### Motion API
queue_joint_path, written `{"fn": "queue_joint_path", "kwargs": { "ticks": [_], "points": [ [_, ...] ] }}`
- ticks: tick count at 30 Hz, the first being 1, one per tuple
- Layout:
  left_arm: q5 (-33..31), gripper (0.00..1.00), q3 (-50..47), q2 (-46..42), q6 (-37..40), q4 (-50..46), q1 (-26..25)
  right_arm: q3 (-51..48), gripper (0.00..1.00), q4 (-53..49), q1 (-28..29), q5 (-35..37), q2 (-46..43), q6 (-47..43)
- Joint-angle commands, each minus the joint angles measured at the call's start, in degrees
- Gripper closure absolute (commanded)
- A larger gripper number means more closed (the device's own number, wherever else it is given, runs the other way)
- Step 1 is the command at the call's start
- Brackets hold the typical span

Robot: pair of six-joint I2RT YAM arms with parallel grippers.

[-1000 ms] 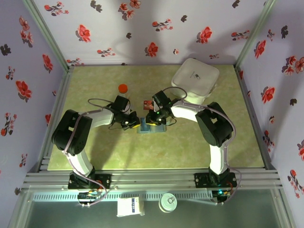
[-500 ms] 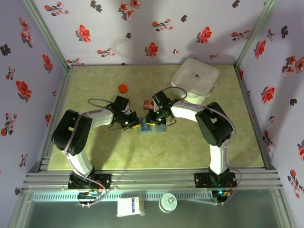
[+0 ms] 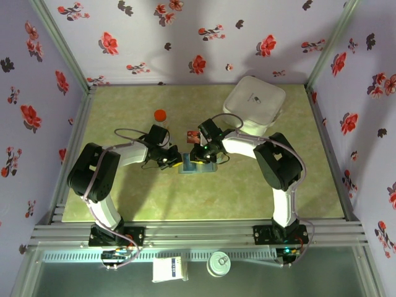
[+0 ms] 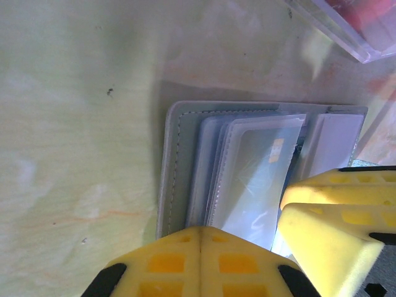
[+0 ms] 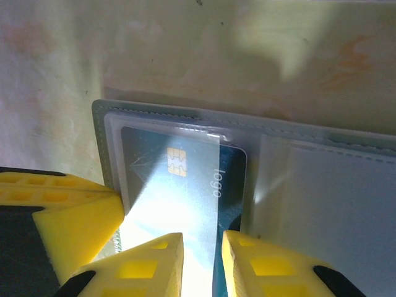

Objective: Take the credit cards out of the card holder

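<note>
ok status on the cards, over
Left gripper shut, tips at grey-blue bifold card holder. Right gripper narrowly apart at blue chip card, grip unclear. Clear plastic box close by.

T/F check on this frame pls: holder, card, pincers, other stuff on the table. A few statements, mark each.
1. A blue card with a chip sits in a clear sleeve of the card holder. True.
2. The left pincer is wide open. False: the left pincer is shut, tips at the holder's edge.
3. The right pincer is also at the holder, over the blue card. True.
4. The white case sits at the table's far left corner. False: the white case is at the far right.
5. An orange-capped bottle stands beyond the left arm. True.
</note>
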Motion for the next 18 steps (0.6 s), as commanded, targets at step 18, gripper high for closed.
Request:
{"fn": "queue_joint_path", "kwargs": {
  "ticks": [18],
  "points": [
    [-1.9, 1.00, 1.1, -5.7, 1.7, -4.9, -0.4, -0.5, 0.75, -4.0, 0.1, 3.9, -3.7, -1.9]
  ]
}}
